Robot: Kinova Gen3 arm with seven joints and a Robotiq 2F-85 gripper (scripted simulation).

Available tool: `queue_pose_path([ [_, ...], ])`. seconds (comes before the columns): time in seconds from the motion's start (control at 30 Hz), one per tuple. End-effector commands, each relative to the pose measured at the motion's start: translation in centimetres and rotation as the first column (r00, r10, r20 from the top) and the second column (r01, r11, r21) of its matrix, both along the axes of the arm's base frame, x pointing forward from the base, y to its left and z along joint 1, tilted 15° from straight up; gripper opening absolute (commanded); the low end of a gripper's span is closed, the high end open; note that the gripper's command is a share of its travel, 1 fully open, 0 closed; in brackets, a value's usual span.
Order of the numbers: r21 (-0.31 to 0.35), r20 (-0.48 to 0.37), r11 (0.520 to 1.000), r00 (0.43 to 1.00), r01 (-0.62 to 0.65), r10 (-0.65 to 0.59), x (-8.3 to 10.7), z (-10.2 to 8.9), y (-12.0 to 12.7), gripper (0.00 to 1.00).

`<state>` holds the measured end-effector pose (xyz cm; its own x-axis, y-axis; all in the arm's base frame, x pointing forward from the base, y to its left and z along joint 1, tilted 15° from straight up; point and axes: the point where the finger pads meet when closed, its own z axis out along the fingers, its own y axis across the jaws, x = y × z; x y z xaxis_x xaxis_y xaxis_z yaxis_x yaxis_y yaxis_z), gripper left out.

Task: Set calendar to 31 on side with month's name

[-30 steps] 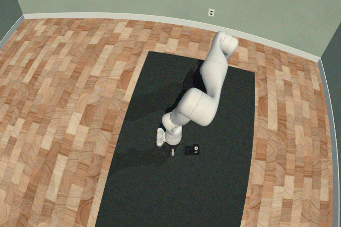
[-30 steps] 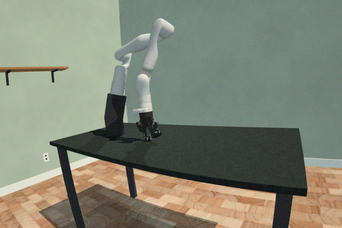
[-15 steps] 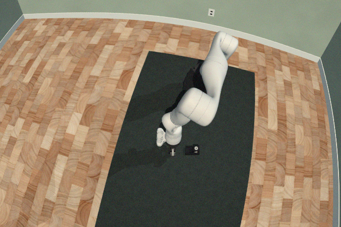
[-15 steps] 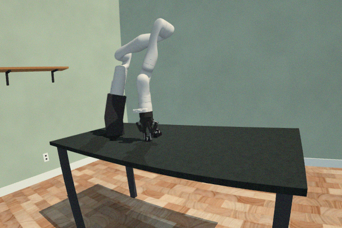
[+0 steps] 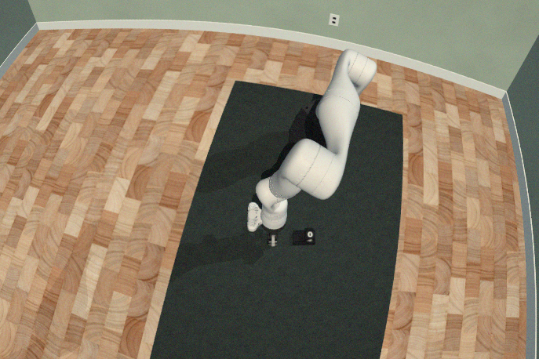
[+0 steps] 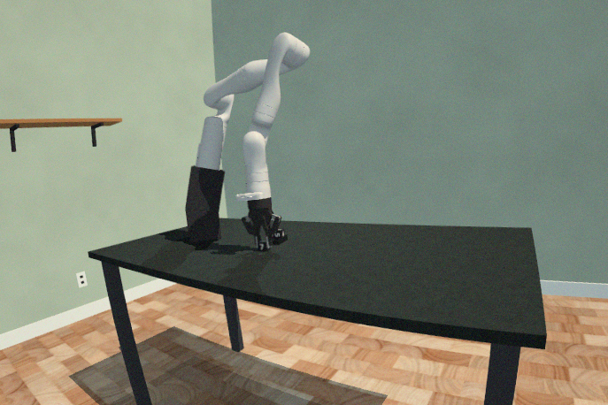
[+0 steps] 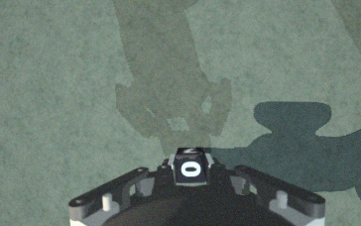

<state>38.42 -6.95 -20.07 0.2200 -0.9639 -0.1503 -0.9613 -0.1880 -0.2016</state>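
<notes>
My gripper (image 7: 190, 162) is shut on a small dark date cube (image 7: 188, 169) whose face toward the wrist camera shows a white 0. In the overhead view the gripper (image 5: 272, 240) hangs close above the dark table, left of the black calendar tray (image 5: 303, 237). A cube with a white 0 on top (image 5: 309, 233) stands at the tray's right end. In the side view the gripper (image 6: 265, 243) sits just above the table, with the tray (image 6: 280, 239) right behind it. The month's name is too small to read.
The arm's dark base (image 6: 203, 205) stands at the table's far left end. The arm's white links (image 5: 320, 164) lean over the table's middle. The table's front edge (image 6: 313, 310) is far from the gripper.
</notes>
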Motion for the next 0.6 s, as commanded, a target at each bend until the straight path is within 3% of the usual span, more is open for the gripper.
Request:
queue_pose_path([
  [0.0,0.0,0.001,1.0,1.0,0.0,0.0,0.0,0.1,0.0,0.26],
  [0.13,0.0,0.001,1.0,1.0,0.0,0.0,-0.1,1.0,-0.2,0.26],
  [0.27,0.0,0.001,1.0,1.0,0.0,0.0,-0.5,3.3,-0.7,0.26],
  [0.33,0.0,0.001,1.0,1.0,0.0,0.0,-0.5,3.3,-0.7,0.26],
  [0.57,0.0,0.001,1.0,1.0,0.0,0.0,-1.4,8.2,-1.6,0.26],
])
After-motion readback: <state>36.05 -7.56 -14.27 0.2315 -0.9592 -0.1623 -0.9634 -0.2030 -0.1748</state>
